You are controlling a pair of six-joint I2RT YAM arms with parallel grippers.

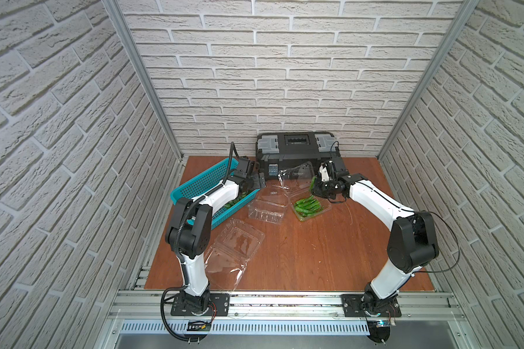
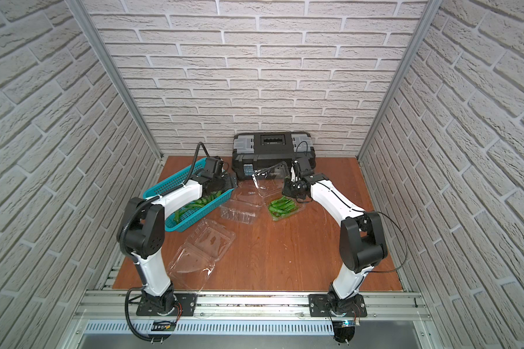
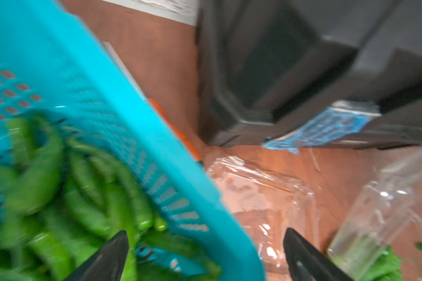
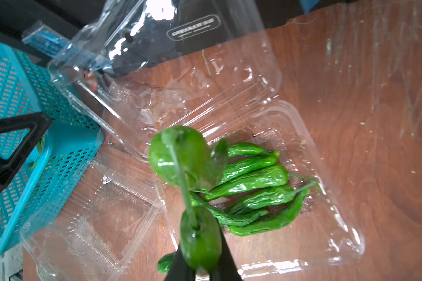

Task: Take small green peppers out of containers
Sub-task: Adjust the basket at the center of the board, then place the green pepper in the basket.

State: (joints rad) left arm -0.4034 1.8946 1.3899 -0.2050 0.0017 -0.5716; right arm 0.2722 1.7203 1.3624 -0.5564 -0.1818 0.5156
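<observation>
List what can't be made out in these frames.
Left wrist view: motion blur smears the slim glossy green peppers in the teal perforated plastic basket; uncountable.
Top views: the left arm hides the basket's middle.
Right wrist view: the held green pepper covers where the right gripper pinches it; contact unseen.
Top views: the pile in the clear plastic clamshell container is too small to count.

Both arms share one build: glossy white link shells between bulky matte-black joint housings, each on a flat black base plate (image 1: pixel 221 303) bolted to a silver aluminium rail (image 1: pixel 285 302). A ribbed black hose (image 1: pixel 231 154) follows the left arm (image 1: pixel 221 193) — a thin black wire (image 1: pixel 457 250) loops off the right arm (image 1: pixel 375 199). The left gripper (image 3: pixel 205 253) has black wedge-shaped fingers (image 3: pixel 307 260).
</observation>
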